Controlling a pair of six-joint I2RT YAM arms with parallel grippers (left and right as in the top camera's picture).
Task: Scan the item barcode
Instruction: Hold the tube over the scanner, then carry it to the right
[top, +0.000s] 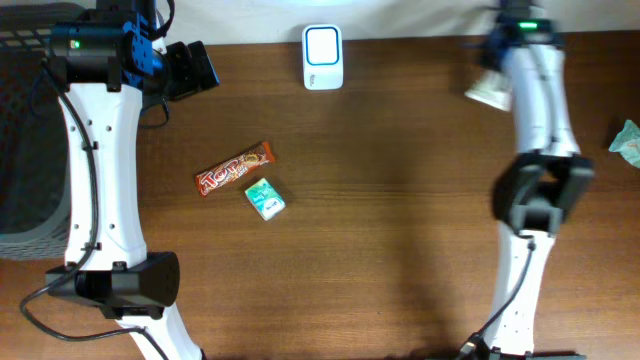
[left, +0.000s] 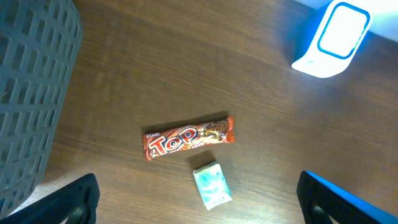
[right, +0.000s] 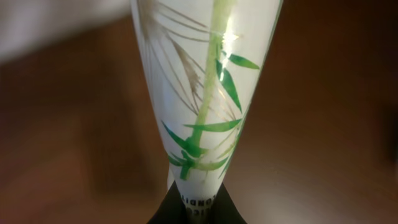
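My right gripper (right: 196, 208) is shut on the narrow end of a white tube (right: 205, 81) printed with green bamboo leaves. In the overhead view this tube (top: 488, 92) hangs at the back right of the table, well right of the white and blue scanner (top: 322, 57). My left gripper (top: 195, 68) is at the back left, open and holding nothing. In the left wrist view its black fingers (left: 78, 199) stand wide apart above a red candy bar (left: 188, 138) and a small teal packet (left: 212, 185).
A grey slatted basket (left: 31, 93) stands on the table at its left edge. The scanner (left: 333, 37) shows at the top right of the left wrist view. A teal wrapped item (top: 627, 140) lies at the table's right edge.
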